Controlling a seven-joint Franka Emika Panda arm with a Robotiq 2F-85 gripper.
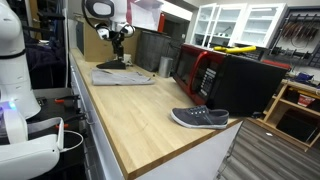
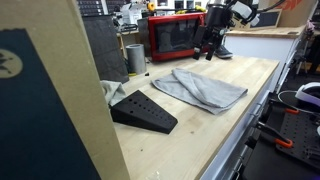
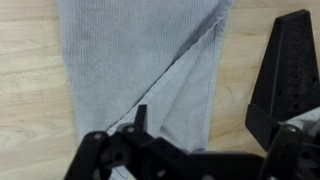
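A grey cloth lies partly folded on the wooden counter, and it shows in both exterior views. My gripper hangs above the cloth's far end, apart from it. In the wrist view the cloth fills the middle with a diagonal fold, and the gripper is open and empty over its lower edge. A black wedge-shaped stand sits beside the cloth and shows at the right of the wrist view.
A grey shoe lies near the counter's near corner. A red microwave and a dark grey bin stand along the back. A metal cup stands beside the red microwave. A white robot body stands off the counter.
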